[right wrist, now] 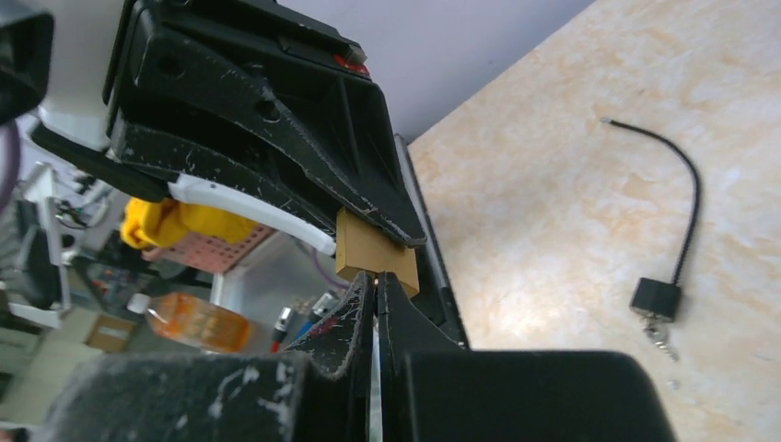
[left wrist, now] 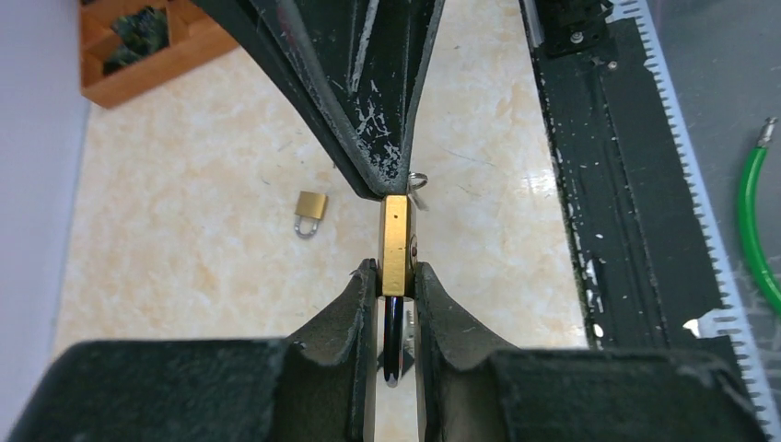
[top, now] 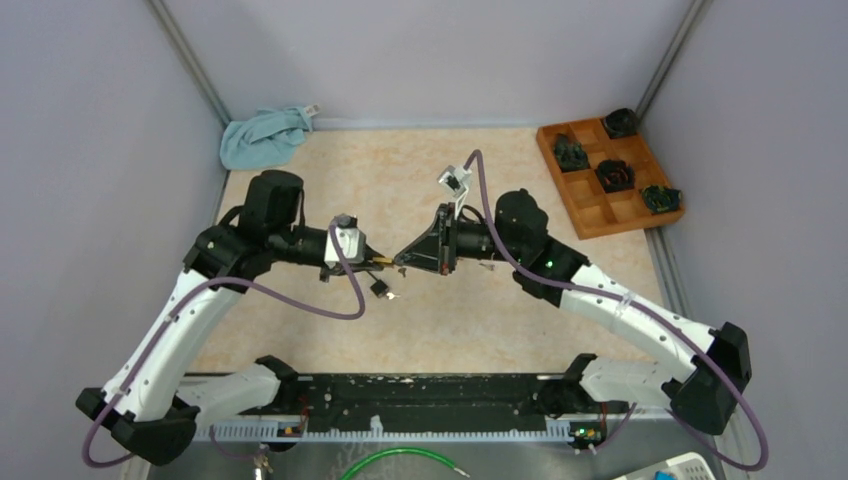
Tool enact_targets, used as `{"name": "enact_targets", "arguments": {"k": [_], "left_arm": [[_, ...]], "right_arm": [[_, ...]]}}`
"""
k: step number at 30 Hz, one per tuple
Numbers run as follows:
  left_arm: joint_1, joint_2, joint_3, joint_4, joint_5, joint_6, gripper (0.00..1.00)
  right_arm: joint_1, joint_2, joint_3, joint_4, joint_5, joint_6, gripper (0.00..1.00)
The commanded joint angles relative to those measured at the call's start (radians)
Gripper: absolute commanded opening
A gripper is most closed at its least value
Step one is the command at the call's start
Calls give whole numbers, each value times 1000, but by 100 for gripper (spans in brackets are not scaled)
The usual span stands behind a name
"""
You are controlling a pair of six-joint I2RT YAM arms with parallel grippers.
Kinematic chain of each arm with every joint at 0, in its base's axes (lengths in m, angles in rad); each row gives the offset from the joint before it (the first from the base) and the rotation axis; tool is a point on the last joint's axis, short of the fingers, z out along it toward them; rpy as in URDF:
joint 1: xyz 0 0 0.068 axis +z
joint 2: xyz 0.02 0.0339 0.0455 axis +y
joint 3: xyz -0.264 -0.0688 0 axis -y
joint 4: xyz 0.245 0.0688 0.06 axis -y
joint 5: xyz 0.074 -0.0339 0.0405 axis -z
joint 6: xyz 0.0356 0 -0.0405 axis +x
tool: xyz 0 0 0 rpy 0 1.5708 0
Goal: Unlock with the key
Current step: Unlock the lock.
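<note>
My left gripper [top: 368, 259] is shut on a brass padlock [left wrist: 396, 241] and holds it above the table, shackle toward the wrist. My right gripper [top: 402, 260] meets it tip to tip from the opposite side. In the left wrist view the right gripper's fingers [left wrist: 368, 138] press on the padlock's far end. In the right wrist view my right gripper [right wrist: 376, 284] is shut on a thin silvery key [right wrist: 375, 391], its tip against the padlock [right wrist: 368, 250]. A key ring [left wrist: 419, 180] shows beside the tips. The key's blade is hidden.
A second small brass padlock [left wrist: 310, 210] lies on the table. A black padlock with a cable and keys [right wrist: 656, 297] [top: 380, 288] lies under the grippers. A wooden tray [top: 590, 215] of dark items stands back right, a blue cloth [top: 262, 137] back left.
</note>
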Motion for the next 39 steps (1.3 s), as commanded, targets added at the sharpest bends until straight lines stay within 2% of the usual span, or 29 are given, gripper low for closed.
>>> {"name": "enact_targets", "arguments": {"k": [1,8,14,15,17,18,19,22,25,32,36,39], "left_arm": [[-3,-43,14,129,-21,128,0],[-5,-111,-83,320,-79,130,0],[-6,-111,-88,350,-92,128,0],[-7,-108,-89,340,-95,121,0],[-6,-97,-85,312,-97,94,0],[-6,-89,-81,300,-94,68,0],[-6,-80,-74,296,-90,24,0],[-6,-41,-40,245,-42,-63,0],[-5,-5,-13,214,26,-151,0],[-2,76,76,81,203,-235,0],[-1,78,77,68,232,-237,0],[-1,83,71,54,251,-236,0]], "right_arm": [[8,-6,-27,86,-64,191,0],[-2,2,-7,115,-11,271,0],[-3,40,20,144,-5,323,0],[-7,36,25,127,4,311,4],[-18,8,44,63,34,225,26],[-18,-11,53,17,57,149,40],[-19,-35,57,-11,71,60,47],[-15,-109,33,-26,118,-139,56],[-6,-128,25,-21,123,-263,57],[103,-73,99,-156,131,-479,56],[111,-80,85,-132,152,-472,48],[111,-82,70,-92,154,-444,37]]}}
